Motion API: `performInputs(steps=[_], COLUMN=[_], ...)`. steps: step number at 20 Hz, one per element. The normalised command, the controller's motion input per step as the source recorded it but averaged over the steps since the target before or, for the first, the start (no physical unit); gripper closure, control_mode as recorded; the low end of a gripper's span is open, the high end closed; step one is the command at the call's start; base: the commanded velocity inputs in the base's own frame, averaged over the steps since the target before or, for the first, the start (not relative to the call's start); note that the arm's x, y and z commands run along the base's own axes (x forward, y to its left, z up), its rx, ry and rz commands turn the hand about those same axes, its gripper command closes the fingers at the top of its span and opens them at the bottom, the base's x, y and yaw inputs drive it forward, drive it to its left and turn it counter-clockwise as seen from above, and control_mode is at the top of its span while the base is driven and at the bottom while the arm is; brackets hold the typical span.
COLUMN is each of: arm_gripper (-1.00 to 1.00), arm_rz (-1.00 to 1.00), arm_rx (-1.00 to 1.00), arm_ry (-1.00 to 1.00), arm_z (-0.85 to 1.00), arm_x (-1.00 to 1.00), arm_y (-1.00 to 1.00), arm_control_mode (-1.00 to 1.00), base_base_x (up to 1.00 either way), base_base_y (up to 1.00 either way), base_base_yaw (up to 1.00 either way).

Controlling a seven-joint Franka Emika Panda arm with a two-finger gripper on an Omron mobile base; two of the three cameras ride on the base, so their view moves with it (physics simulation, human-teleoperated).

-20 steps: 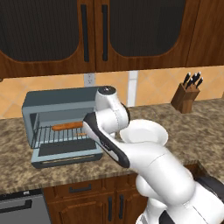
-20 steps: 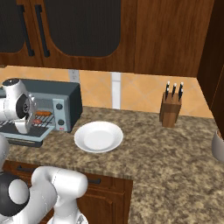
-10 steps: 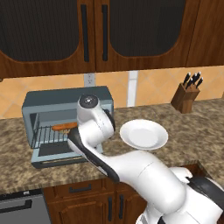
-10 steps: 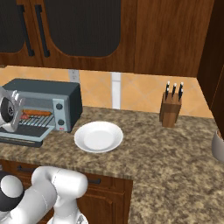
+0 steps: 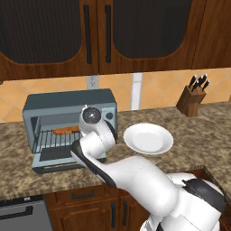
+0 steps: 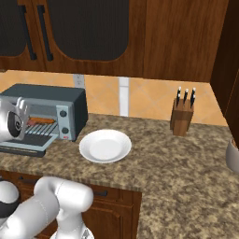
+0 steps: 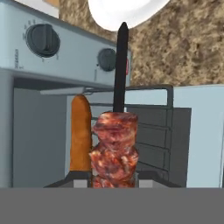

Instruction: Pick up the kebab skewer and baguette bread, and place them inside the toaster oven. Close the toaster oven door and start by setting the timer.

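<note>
In the hand view my gripper [image 7: 113, 179] is shut on the kebab skewer [image 7: 114, 148]. Its red-brown meat chunks sit between the fingertips and its dark stick points up toward the knob panel. The baguette bread [image 7: 81, 131] lies on the wire rack inside the toaster oven [image 7: 74, 57], just left of the skewer. The toaster oven door [image 7: 199, 131] hangs open. From the left base view the baguette bread [image 5: 66, 130] shows on the rack of the toaster oven [image 5: 67, 101]. My hand [image 5: 92, 117] hangs in front of the oven's right half, over the lowered toaster oven door [image 5: 52, 160].
A white plate [image 5: 149, 138] sits on the granite counter just right of the oven. A wooden knife block [image 5: 194, 95] stands at the back right. Dark wood cabinets hang above the oven. Two round knobs [image 6: 64, 112] are on the oven's right panel.
My hand has swung left and down from the oven's right top corner to the front of its opening, carrying the skewer. The plate, earlier partly covered by my arm, now shows whole.
</note>
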Motion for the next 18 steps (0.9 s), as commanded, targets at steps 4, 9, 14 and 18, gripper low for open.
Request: performInputs(steps=[4, 9, 14, 18], arm_gripper=[1.0, 1.0, 1.0, 1.0], arm_rz=[-0.07, -0.05, -0.01, 0.0], arm_rx=[0.0, 0.01, 0.0, 0.0], arm_ry=[0.0, 0.0, 0.0, 0.0], arm_z=[0.0, 0.0, -0.08, -0.16], arm_x=[0.57, 0.71, 0.31, 0.15], arm_y=[0.1, 0.0, 0.09, 0.16], arm_control_mode=[-1.0, -1.0, -1.0, -1.0], base_base_x=[0.0, 0.0, 0.0, 0.0], base_base_y=[0.0, 0.0, 0.0, 0.0], base_base_yaw=[0.0, 0.0, 0.0, 0.0])
